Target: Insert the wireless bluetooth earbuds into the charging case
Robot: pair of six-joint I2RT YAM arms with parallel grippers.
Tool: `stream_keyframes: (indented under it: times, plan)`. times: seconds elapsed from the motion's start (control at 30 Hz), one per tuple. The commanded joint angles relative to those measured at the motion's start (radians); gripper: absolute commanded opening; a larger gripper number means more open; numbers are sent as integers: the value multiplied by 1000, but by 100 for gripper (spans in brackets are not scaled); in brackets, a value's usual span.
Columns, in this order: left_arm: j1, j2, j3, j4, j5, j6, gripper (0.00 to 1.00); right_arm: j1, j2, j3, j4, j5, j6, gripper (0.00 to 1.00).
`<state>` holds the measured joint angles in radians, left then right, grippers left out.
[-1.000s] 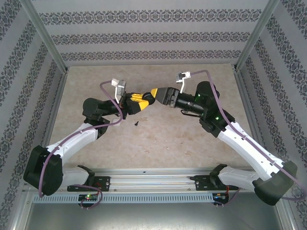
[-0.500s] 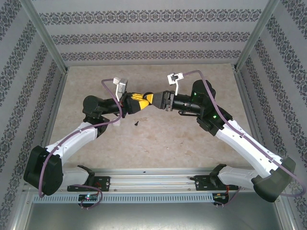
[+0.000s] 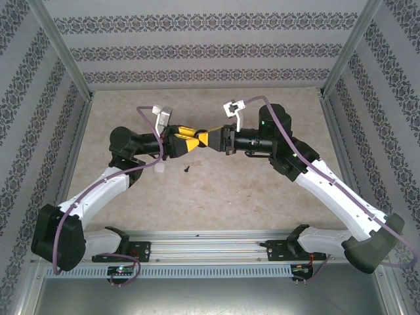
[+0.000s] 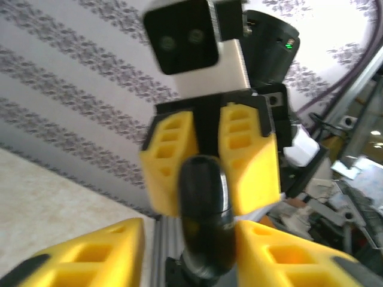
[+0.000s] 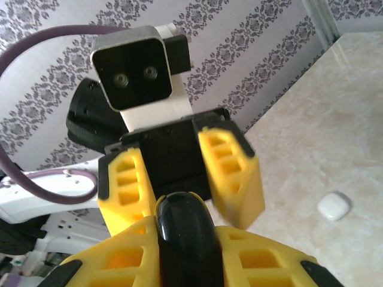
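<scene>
A small white rounded charging case lies on the table, also low right in the right wrist view. No gripper touches it. The earbuds are out of view. Above mid-table the two grippers meet tip to tip around a glossy black oval pod with a seam round it. My right gripper is shut on the pod, one yellow finger on each side. My left gripper stands open around the same pod, its left finger clearly apart from it. From above, the left gripper faces the right gripper.
A tiny dark thing lies on the beige tabletop just below the meeting grippers, right of the white case. Patterned walls close the table at the left, back and right. A metal rail runs along the near edge.
My right gripper's jaws have closed onto the black pod, and my left gripper's jaws have spread apart from it. My right gripper drifted slightly left.
</scene>
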<state>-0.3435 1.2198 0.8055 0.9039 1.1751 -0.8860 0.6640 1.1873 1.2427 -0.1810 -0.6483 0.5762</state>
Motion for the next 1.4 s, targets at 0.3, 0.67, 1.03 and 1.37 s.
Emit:
stream_keyframes:
  times: [0.3,0.67,1.03,1.37]
  plan:
    - [35,-134,86,-561,24,335,53,23,-16,87,-116,-34,-184,10]
    - [-53,-111,118,-504,42,326,54,45,13,100,-141,-13,-207,10]
    - [-73,-121,110,-456,28,319,56,36,17,95,-180,72,-210,8]
    - [-86,-102,101,-387,26,279,56,19,21,69,-143,63,-175,9]
